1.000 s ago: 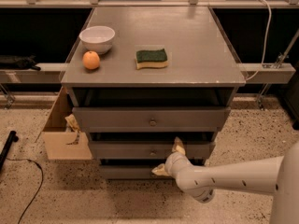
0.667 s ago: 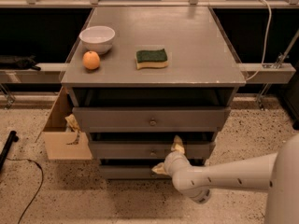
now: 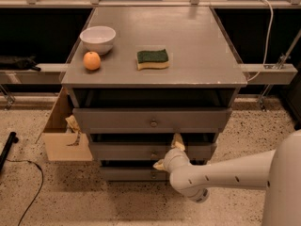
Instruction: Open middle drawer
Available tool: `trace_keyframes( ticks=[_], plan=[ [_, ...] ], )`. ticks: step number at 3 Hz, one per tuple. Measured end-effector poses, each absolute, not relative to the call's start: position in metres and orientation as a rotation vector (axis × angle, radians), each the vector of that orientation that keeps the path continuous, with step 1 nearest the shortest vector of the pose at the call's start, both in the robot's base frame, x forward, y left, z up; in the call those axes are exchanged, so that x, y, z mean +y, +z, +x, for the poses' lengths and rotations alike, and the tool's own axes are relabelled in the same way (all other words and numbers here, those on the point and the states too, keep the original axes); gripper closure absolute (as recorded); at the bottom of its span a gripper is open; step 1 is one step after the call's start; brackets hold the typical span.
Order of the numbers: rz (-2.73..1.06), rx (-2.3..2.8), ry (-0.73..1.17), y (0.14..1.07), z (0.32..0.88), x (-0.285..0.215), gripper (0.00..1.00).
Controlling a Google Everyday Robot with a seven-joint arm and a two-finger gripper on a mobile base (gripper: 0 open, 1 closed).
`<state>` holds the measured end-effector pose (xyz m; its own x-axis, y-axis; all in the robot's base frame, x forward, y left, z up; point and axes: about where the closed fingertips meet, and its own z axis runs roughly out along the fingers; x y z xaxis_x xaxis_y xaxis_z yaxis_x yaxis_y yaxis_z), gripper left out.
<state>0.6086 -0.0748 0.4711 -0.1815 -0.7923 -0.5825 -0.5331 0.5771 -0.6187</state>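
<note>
Ok, middle drawer: grey front with a small round knob at centre. It's the second of three fronts on the grey cabinet, below the widest top drawer and above the narrowest bottom drawer. There's a dark gap along its top edge. Can't tell how far out it is from this angle.

Gripper is at the middle drawer front, just right of the knob. Its fingers are spread apart: the upper tan fingertip is at the front's top edge in the dark gap, and the lower one is at the bottom edge. The front sits between them. Can't tell if either tip is actually pressing on the wood. The white arm comes in from the lower right and hangs low in front of the cabinet.

On the cabinet top, left side: a white bowl with an orange just in front of it, close but apart. A green-over-yellow sponge lies flat near the middle, well apart from both.

On the floor to the left, an open cardboard box sits against the cabinet's side with crumpled paper in it. A black cable trails over the speckled floor at far left. A white cable runs down the shelf rail at right.
</note>
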Motion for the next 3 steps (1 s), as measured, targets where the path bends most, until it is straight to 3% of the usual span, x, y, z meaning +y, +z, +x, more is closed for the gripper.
trace_keyframes(
  ticks=[1, 2, 3],
  plan=[
    [-1.087, 1.868, -0.336, 0.467, 0.607, -0.077, 0.0],
    [-1.097, 1.985, -0.419, 0.43, 0.598, -0.112, 0.0],
    [-1.109, 1.967, -0.415, 0.434, 0.595, -0.106, 0.0]
  ],
)
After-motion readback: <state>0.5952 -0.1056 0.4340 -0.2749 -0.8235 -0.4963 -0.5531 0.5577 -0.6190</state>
